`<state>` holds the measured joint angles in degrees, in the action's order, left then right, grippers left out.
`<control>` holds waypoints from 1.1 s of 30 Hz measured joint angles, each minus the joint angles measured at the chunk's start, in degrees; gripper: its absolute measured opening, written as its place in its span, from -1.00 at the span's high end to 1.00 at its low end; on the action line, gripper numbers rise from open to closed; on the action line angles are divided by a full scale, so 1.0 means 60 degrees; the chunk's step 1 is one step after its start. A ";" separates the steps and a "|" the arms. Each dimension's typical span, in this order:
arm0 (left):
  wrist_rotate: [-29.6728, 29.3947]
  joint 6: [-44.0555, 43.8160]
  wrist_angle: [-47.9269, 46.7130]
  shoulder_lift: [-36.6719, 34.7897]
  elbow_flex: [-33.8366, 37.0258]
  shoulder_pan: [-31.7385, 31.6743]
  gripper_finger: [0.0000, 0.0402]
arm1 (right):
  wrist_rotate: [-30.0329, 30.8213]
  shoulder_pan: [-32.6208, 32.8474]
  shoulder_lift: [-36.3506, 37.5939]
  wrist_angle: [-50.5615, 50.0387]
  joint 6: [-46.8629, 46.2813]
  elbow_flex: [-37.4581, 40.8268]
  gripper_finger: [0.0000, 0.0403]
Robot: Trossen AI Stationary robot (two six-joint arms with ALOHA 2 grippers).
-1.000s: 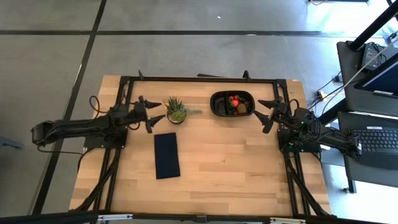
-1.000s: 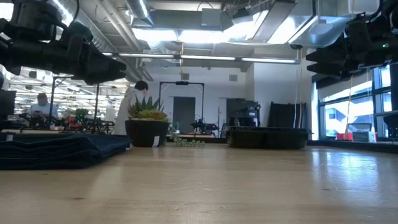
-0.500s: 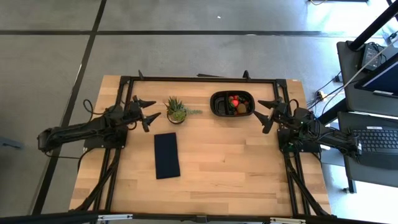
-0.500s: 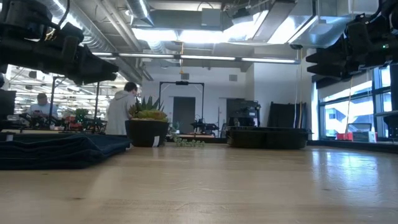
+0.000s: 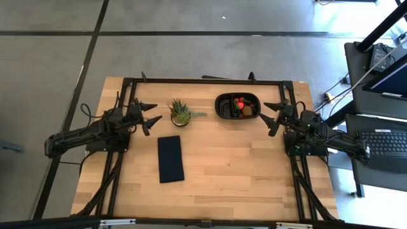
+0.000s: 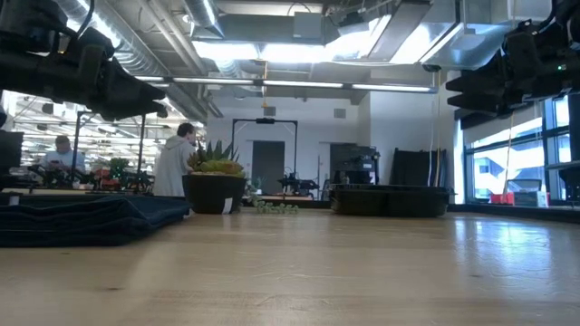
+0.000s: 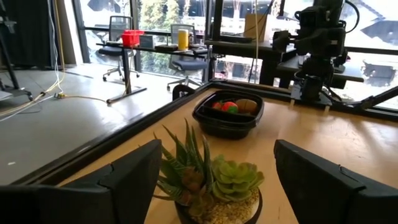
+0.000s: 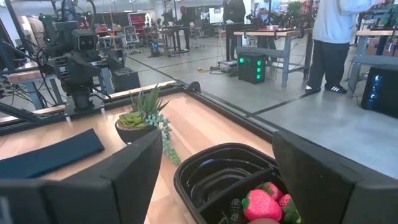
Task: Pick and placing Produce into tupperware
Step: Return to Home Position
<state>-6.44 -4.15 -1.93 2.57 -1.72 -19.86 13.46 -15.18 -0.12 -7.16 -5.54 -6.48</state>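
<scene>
Gaping empty hover left hand (image 5: 153, 112) and right hand (image 5: 268, 119); tupperware (image 7: 225, 127) rim half-hides produce (image 7: 231, 106).

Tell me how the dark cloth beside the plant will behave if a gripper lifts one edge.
The dark cloth is probably floppy: in the low view its edges sag in soft folds. It is likely light, since it lies thin on the table. It may drape and unfold when lifted.

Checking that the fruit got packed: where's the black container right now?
In the high view the black container sits near the upper edge of the table, right of centre, between the potted plant and the right gripper, with produce inside.
</scene>
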 joint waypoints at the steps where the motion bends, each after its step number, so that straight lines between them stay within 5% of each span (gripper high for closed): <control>1: -0.0002 0.0011 0.0000 0.0000 0.0000 0.0000 -0.51 | -0.0001 0.0000 0.0000 0.0020 0.0004 0.0000 -0.52; 15: 0.0012 0.0253 0.0000 0.0004 0.0000 0.0000 -0.51 | -0.0012 0.0000 0.0004 0.1260 0.1079 0.0331 -0.52; 33: 0.0016 0.0264 0.0000 0.0004 0.0000 0.0004 -0.51 | -0.1775 0.0004 0.0004 0.2435 0.1456 0.0954 -0.52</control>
<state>-6.35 -2.57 -1.93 2.59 -1.72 -19.84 2.81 -15.16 -0.10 7.45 3.19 -0.76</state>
